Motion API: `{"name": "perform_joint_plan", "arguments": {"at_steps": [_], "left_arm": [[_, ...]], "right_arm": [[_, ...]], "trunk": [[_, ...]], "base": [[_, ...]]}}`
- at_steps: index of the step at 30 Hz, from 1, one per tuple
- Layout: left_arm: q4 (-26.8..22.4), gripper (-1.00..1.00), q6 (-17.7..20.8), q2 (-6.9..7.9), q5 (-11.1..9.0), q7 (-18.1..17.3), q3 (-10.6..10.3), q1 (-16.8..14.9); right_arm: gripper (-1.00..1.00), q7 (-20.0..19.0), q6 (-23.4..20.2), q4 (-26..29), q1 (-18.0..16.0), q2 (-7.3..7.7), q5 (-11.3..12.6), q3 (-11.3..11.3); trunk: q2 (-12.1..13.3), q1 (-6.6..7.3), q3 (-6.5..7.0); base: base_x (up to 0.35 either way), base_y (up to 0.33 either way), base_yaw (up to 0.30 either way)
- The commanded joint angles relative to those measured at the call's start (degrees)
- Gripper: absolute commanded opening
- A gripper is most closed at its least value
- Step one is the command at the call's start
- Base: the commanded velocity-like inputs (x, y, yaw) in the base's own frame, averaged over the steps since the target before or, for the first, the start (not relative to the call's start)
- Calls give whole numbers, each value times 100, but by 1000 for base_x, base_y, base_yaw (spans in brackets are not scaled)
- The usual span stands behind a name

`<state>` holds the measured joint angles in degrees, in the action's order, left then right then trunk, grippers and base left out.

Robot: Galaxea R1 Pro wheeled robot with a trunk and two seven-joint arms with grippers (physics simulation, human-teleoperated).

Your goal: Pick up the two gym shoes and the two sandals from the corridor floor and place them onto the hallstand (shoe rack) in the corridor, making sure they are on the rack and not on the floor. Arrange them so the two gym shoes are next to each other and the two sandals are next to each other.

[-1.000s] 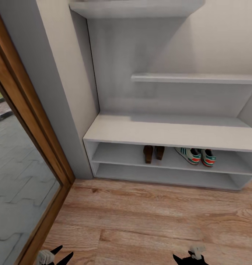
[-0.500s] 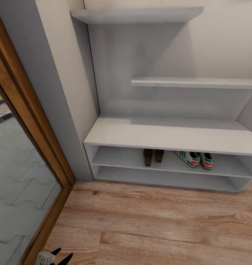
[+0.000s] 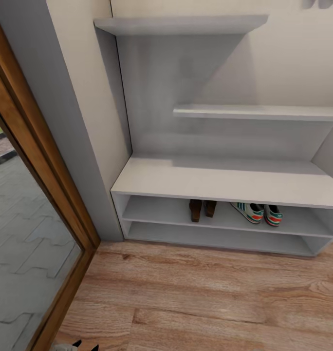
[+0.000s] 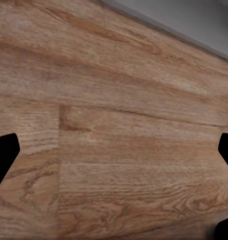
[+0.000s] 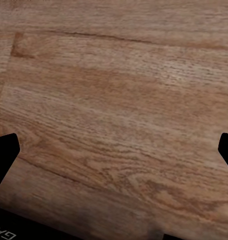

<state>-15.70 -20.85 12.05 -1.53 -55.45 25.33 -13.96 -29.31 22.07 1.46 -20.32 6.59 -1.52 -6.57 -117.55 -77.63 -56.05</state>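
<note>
**Q:** What does your head view give you?

**Me:** The hallstand, with both sandals side by side on its upper shoe tier and both gym shoes paired just to their right. None of them lies on the corridor floor. The tips of my left pincer peek in at the bottom edge.

**Q:** And the left wrist view?

**Me:** Bare planks, with my left pincer spread wide and empty.

**Q:** The right wrist?

**Me:** The same: my right pincer stands wide over plain floor, holding nothing.

**Q:** So how do you finish well?

**Me:** I judge the placing done. The sound thing is to keep both arms low and clear of the rack, and confirm that each pair sits fully on the tier, heels not overhanging.
</note>
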Motion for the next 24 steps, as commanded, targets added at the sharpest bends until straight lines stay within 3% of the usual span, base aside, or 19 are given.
{"name": "perform_joint_plan", "arguments": {"at_steps": [1, 10, 24], "left_arm": [[13, 100, -16, -6, 10, -17, 7, -2], [30, 100, -6, -22, 153, 7, 10, 7], [38, 100, 25, 2, 113, 19, 54, 94]], "right_arm": [[100, -30, 8, -5, -2, -1, -16, -46], [100, -18, 8, -5, -2, -8, -15, -46], [100, -17, 8, -5, -1, -8, -15, -46]], "trunk": [[-2, 1, -4], [-2, 1, -4], [-2, 1, -4]], "base": [[0, 0, 0], [0, 0, 0], [0, 0, 0]]}}
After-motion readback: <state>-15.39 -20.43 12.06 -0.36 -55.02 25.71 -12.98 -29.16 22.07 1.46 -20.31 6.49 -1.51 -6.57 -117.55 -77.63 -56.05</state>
